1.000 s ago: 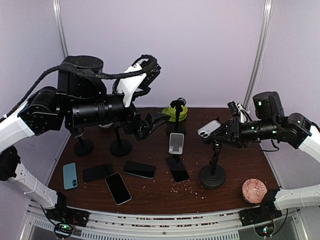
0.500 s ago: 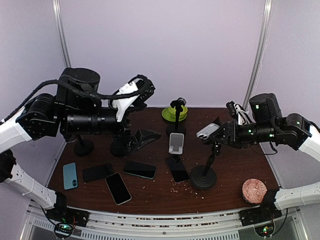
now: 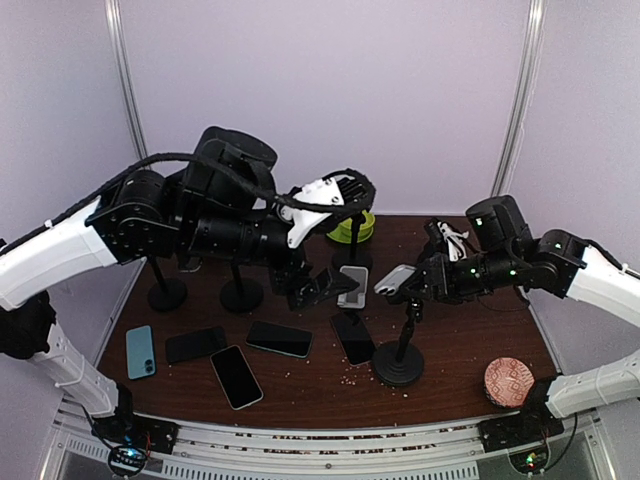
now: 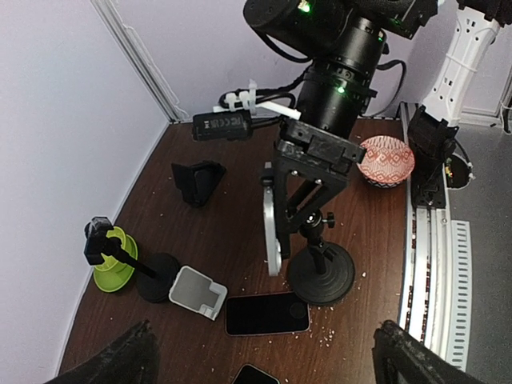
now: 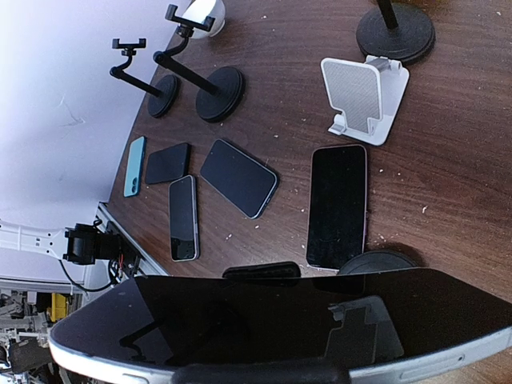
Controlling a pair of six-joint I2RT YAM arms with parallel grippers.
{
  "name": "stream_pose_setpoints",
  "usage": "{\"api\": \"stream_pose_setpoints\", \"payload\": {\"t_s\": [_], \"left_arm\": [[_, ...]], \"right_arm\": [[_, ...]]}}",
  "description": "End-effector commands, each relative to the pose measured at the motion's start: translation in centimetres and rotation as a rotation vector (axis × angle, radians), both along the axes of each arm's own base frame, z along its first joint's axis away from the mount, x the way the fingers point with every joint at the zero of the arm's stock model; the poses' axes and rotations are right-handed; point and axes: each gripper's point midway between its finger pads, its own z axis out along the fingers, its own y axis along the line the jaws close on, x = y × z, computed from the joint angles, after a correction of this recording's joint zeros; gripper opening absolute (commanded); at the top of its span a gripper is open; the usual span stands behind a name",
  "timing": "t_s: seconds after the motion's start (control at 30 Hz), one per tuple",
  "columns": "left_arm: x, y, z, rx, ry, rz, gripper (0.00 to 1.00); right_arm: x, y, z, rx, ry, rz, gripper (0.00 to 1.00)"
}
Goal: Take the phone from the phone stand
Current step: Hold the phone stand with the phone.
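Phone (image 3: 397, 279) likely rigid, light, slick glass, breakable. Right gripper (image 3: 424, 281) clamped on stand; left gripper (image 3: 334, 287) spread wide, empty. Take phone by its edges; brace stand (image 3: 398, 362) with right.

**A:** Overhead view: taken from where?
**B:** High behind the arm bases (image 3: 125, 432), facing the back wall (image 3: 400, 100). It stands far enough off to take in the whole table (image 3: 470, 330).

**A:** Left wrist view?
**B:** From above the table's left side, tilted down and facing the right arm (image 4: 336, 48). Middle distance, with the phone stand (image 4: 320, 272) central.

**A:** Right wrist view?
**B:** Nearest of all. It sits just above the phone (image 5: 280, 320), whose dark glass fills the lower frame, and looks steeply down toward the table's left side.

**A:** Shared ground?
**B:** All three include the white stand (image 4: 198, 292) and the flat phone (image 4: 266, 314) beside it. The two wrist views face opposite ways.
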Motion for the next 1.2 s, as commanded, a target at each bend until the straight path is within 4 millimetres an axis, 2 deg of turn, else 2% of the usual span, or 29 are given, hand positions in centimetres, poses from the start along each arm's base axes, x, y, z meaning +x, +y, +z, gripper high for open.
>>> {"api": "stream_pose_setpoints", "payload": {"t_s": [0.0,0.27,0.47,0.83,1.03,1.17], "left_arm": [[1.4,-0.5,1.9,-0.033,-0.025,0.004,0.95],[2.9,-1.9,0.7,0.027,-0.049,-0.031,0.93],[3.1,-4.0,-1.7,0.058,0.007,-0.045,0.89],[3.8,-7.6,-5.0,0.054,0.105,0.004,0.72],[4.5,-9.6,-6.7,0.072,0.107,0.058,0.67],[4.9,-10.5,-7.5,0.082,0.086,0.085,0.55]], "right_arm": [[0.4,0.9,4.7,0.122,-0.146,0.049,0.00],[0.8,0.4,4.1,0.084,-0.125,0.033,0.00],[0.8,0.4,5.0,0.118,-0.133,0.023,0.00],[0.6,0.4,5.6,0.177,-0.103,-0.017,0.00],[0.1,0.7,6.1,0.197,-0.096,-0.005,0.00],[-0.3,0.9,6.5,0.209,-0.090,0.007,0.00]]}}
